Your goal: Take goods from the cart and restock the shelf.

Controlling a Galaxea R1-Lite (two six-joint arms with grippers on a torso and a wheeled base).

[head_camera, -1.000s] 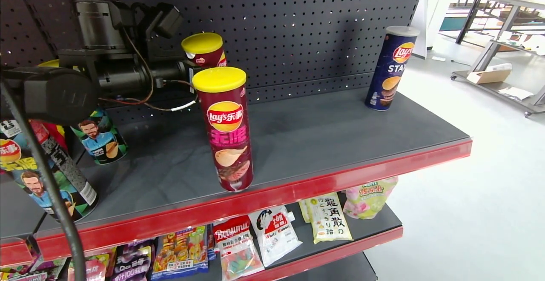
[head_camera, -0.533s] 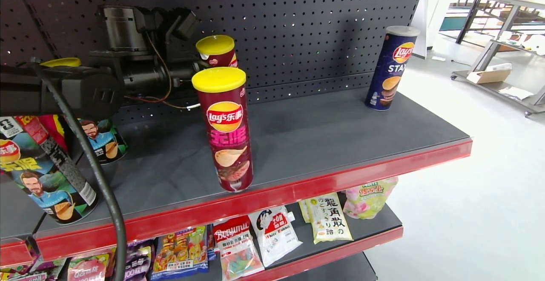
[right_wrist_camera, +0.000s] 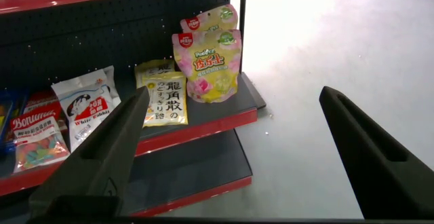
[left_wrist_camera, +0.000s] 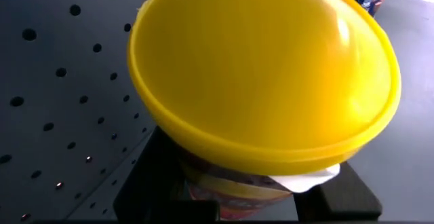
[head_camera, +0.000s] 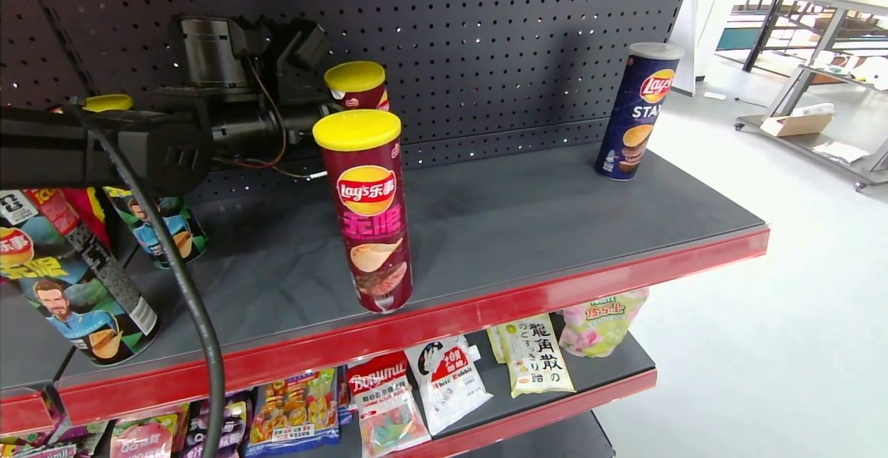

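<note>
Edges and clearance: the shelf (head_camera: 555, 236) ends in a red front lip (head_camera: 485, 309) that runs across the lower middle of the head frame. The pegboard (head_camera: 485, 41) closes off the top. Between the front can (head_camera: 368, 222) at centre and the blue can (head_camera: 635, 114) at upper right we log a wide stretch of dark board. Green cans (head_camera: 69, 291) stand at the left, beside the arm's cable (head_camera: 201, 333).

Rear can (head_camera: 357, 87): maroon body, yellow lid, roughly upright. It sits up and left of centre, just behind the front can and near the pegboard. Its base is hidden.

The left end effector (left_wrist_camera: 251, 200) is opening around the can's body below the lid. The right end effector (right_wrist_camera: 234, 159) is spread wide and faces snack bags (right_wrist_camera: 203, 68) on a lower tier (right_wrist_camera: 196, 134).

Pale floor (head_camera: 763, 340) fills the right.
</note>
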